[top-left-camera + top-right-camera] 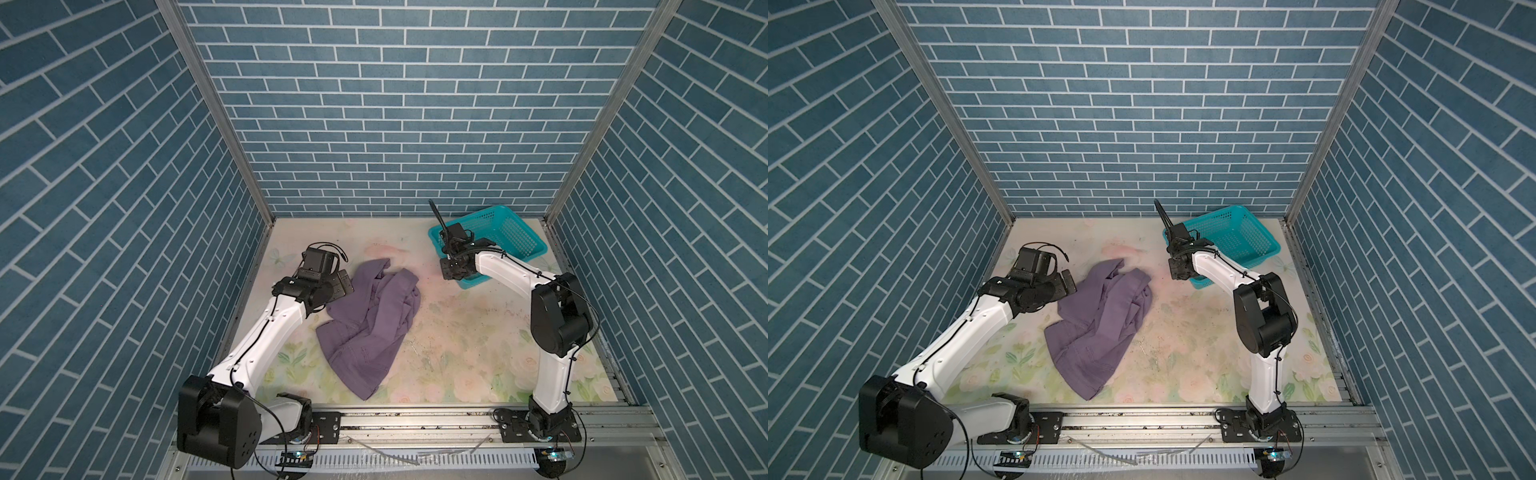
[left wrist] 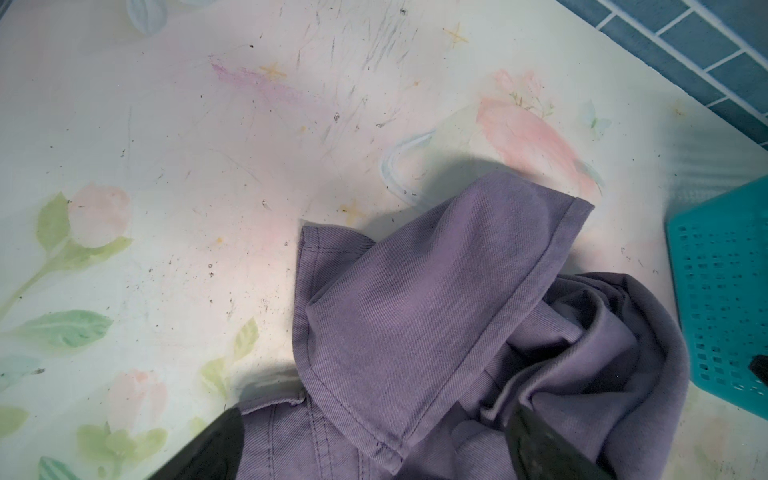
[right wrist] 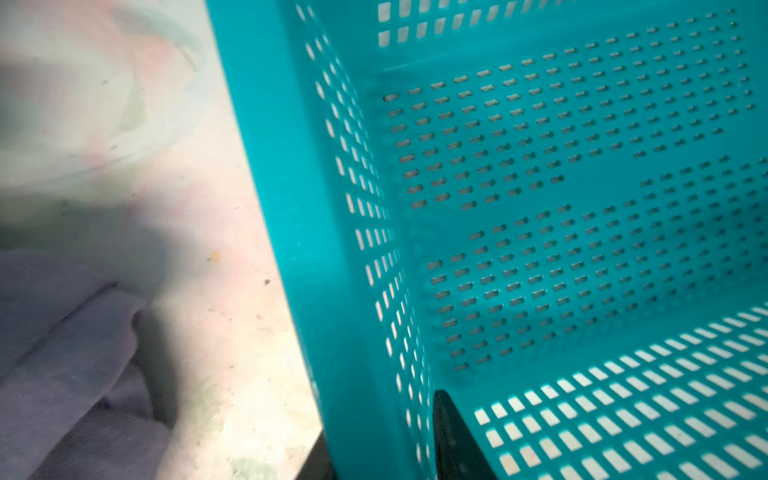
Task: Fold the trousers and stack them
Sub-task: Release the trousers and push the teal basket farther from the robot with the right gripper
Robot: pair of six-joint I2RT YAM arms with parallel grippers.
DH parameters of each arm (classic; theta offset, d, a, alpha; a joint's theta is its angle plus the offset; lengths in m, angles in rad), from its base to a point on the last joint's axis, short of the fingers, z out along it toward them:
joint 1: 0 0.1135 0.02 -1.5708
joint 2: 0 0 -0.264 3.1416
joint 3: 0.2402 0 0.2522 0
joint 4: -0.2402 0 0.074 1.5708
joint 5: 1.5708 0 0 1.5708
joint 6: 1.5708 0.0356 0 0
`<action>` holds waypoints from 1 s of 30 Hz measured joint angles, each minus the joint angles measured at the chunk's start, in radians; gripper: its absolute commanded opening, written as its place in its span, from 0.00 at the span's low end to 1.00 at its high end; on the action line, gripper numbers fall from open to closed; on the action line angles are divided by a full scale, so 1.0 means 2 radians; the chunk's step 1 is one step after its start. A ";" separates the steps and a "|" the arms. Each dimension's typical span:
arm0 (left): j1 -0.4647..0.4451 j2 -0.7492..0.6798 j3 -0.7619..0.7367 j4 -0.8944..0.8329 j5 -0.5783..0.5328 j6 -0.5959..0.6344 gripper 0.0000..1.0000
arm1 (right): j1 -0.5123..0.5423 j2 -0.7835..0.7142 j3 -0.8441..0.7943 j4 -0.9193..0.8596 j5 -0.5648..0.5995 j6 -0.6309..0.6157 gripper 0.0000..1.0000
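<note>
The purple trousers (image 1: 370, 328) (image 1: 1100, 328) lie crumpled in a heap left of the table's middle, one hemmed leg end folded over the top (image 2: 415, 311). My left gripper (image 1: 341, 284) (image 1: 1067, 284) hangs open over the heap's far left edge. Its two fingers stand wide apart with cloth beneath them (image 2: 374, 457) and hold nothing. My right gripper (image 1: 453, 274) (image 1: 1179, 270) is at the near left wall of the teal basket (image 1: 538, 247) (image 1: 1273, 247). One finger is inside and one outside that wall (image 3: 378, 440), closed against it. A trousers fold (image 3: 62, 353) shows beside the basket.
The basket (image 2: 723, 291) (image 3: 291, 208) stands empty at the back right of the floral table (image 1: 457, 353). Blue brick walls close in the back and both sides. A metal rail with the two arm bases runs along the front edge (image 1: 415, 419).
</note>
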 measured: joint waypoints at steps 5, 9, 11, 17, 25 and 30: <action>0.000 0.008 0.000 0.000 0.001 0.000 0.99 | -0.046 0.004 0.001 0.002 0.014 0.009 0.25; 0.000 0.010 0.000 0.001 0.001 0.000 0.99 | -0.074 0.016 0.015 0.002 0.015 0.012 0.23; 0.000 0.011 0.000 0.002 0.001 0.000 0.99 | -0.082 0.028 0.032 0.002 0.016 0.011 0.22; 0.000 0.023 0.010 0.002 0.002 0.000 0.99 | -0.084 0.073 0.099 -0.007 0.013 -0.011 0.20; 0.000 0.045 0.028 0.007 0.009 0.000 0.99 | -0.082 0.123 0.167 -0.012 0.012 -0.075 0.14; 0.000 0.063 0.032 0.008 0.016 -0.002 0.99 | -0.082 0.124 0.167 -0.010 0.029 -0.111 0.13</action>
